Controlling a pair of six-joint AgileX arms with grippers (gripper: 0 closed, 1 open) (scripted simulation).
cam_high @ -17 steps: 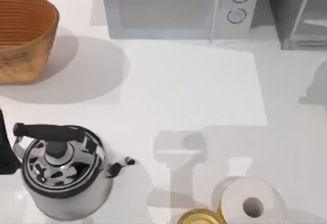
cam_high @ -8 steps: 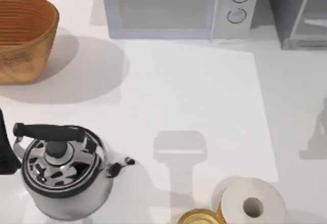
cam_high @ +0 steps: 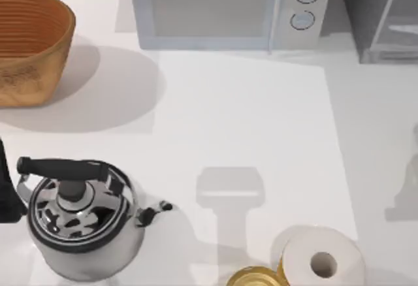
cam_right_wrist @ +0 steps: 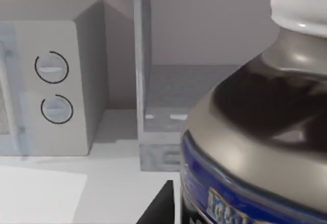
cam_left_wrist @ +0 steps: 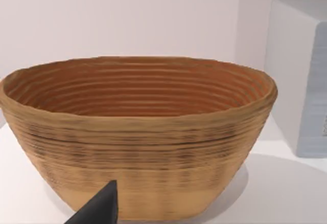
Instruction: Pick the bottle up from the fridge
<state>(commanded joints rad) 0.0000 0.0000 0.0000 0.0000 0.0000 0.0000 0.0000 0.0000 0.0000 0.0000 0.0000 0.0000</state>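
Observation:
The bottle (cam_right_wrist: 265, 132) looms close in the right wrist view, with a white cap, grey shoulder, dark body and blue label band. It hangs in front of the fridge (cam_right_wrist: 168, 106), outside the open compartment. One dark finger (cam_right_wrist: 159, 207) of my right gripper presses against the bottle's side, so the gripper looks shut on it. In the top view the fridge (cam_high: 382, 18) stands at the back right corner. My left arm (cam_high: 5, 191) is parked at the left edge beside the kettle; one fingertip (cam_left_wrist: 99, 208) of its gripper shows before the basket.
A white microwave (cam_high: 228, 8) stands at the back middle, left of the fridge. A woven basket (cam_high: 29, 44) sits at the back left and a steel kettle (cam_high: 78, 217) at the front left. A paper roll (cam_high: 323, 256) and a gold tin (cam_high: 255, 277) lie at the front right.
The shadow at the table's right edge has slid from near the fridge toward the front. The round part of the shadow in the middle has gone. The left arm is still.

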